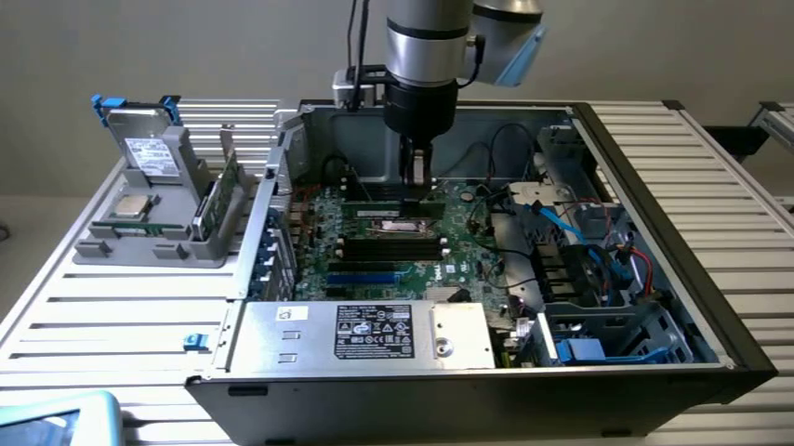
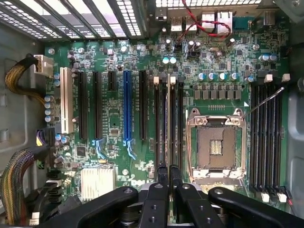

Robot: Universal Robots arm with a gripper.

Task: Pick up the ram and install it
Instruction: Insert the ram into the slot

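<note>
Gripper [image 1: 422, 191] [image 2: 169, 174] is down inside the case [image 1: 655, 195], black fingers [image 2: 163, 176] clenched on the ram [image 1: 382, 208] [image 2: 169, 118].

Ram: thin green stick, standing on edge. Wrist view has it edge-on, a pale line between black slots. In the exterior view its long axis runs 9-to-3 o'clock, parallel to the slot bank [image 1: 390, 248], and it sits just at 12 o'clock of the CPU socket [image 1: 400, 226] [image 2: 216, 147]. Can't tell if it's seated.

Socket: square bright metal frame, open, with a thin lever. Motherboard [image 1: 466, 271] [image 2: 114, 137] is green PCB, densely populated, with round capacitor cans, a ribbed silver heatsink [image 2: 97, 183], one blue slot [image 2: 127, 109] and long black ones. Braided cable bundles [image 2: 18, 176] run along the board edge.

PSU [image 1: 360, 334] is a dull sheet-metal box with a dark label, at 6 o'clock of the board. Case is dark steel, lying on its side, lid off.

Table [image 1: 112, 316] is pale slatted metal. A grey plastic rack [image 1: 155, 243] holding parts stands at 9 o'clock of the case. Plain grey wall [image 1: 186, 46] behind.
</note>
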